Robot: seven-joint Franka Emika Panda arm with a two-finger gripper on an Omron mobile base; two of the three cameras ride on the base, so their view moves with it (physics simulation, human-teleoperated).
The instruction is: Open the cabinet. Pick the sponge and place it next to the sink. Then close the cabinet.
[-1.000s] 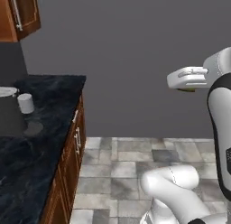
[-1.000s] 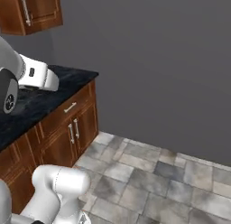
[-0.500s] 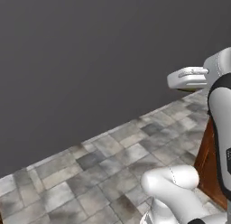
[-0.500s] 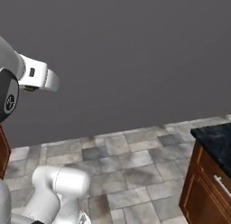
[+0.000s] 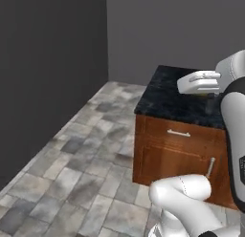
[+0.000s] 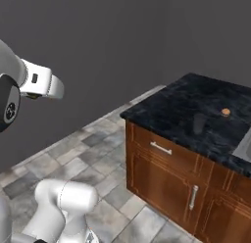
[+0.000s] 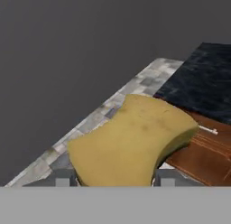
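Pincer [image 7: 115, 182] closed on chunky yellow foam sponge [image 7: 133, 139]; loose grip during base travel toward dark stone counter [image 6: 196, 114] could drop it.

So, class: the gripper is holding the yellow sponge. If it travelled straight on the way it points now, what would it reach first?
Judging by the hand view, the gripper with the sponge points past the counter corner, down toward the tiled floor by the grey wall. Probably the floor first, though depth is unclear.

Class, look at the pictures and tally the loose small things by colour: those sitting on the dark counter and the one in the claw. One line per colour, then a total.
Yellow: 1, the sponge, in the claw
Orange: 1, the ball
Dark grey: 1, the cup
Total: 3
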